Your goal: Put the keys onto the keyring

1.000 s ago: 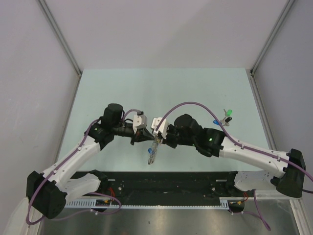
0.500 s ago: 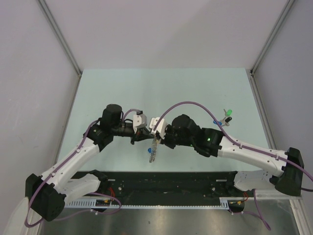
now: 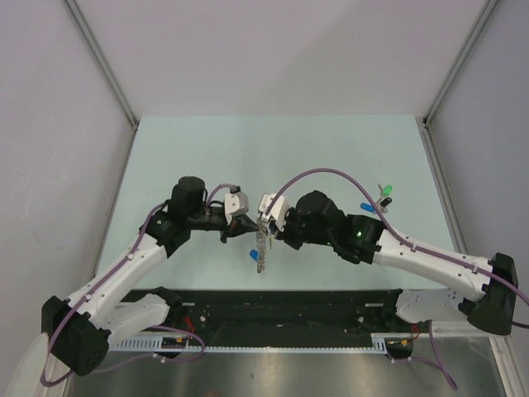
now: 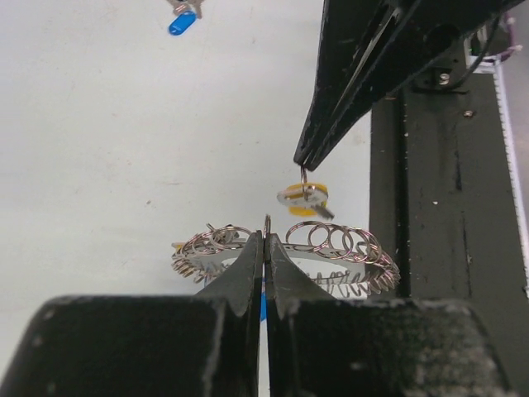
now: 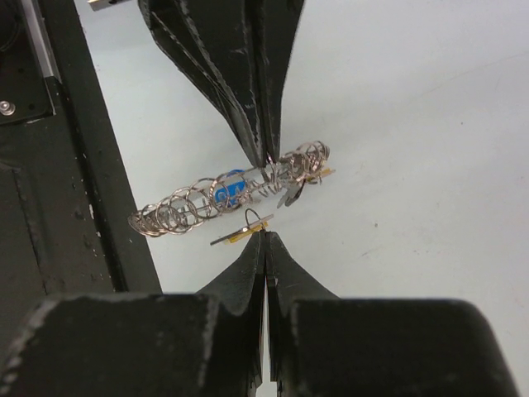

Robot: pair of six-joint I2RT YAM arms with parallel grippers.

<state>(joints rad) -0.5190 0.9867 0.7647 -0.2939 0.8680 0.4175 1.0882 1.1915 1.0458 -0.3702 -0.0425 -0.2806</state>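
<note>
The keyring point(image 3: 261, 246), a wide coil of grey wire loops, hangs above the table between the two grippers. My left gripper point(image 3: 249, 220) is shut on one of its loops, as the left wrist view shows point(image 4: 265, 236), with the keyring point(image 4: 339, 248) spread beyond the tips. My right gripper point(image 3: 267, 222) is shut on the small wire loop of a yellow-capped key point(image 5: 245, 232) and holds it just beside the keyring point(image 5: 207, 201). That yellow key point(image 4: 303, 198) hangs from the right fingers point(image 4: 339, 107). A blue key point(image 3: 253, 255) hangs from the ring.
A blue key point(image 3: 364, 207), a green key point(image 3: 384, 190) and a black key point(image 3: 386, 201) lie on the pale green table point(image 3: 273, 149) at the right. A black rail point(image 3: 289, 302) runs along the near edge. Grey walls enclose the sides.
Both grippers and the hanging keyring have barely moved. Both grips are unchanged.
</note>
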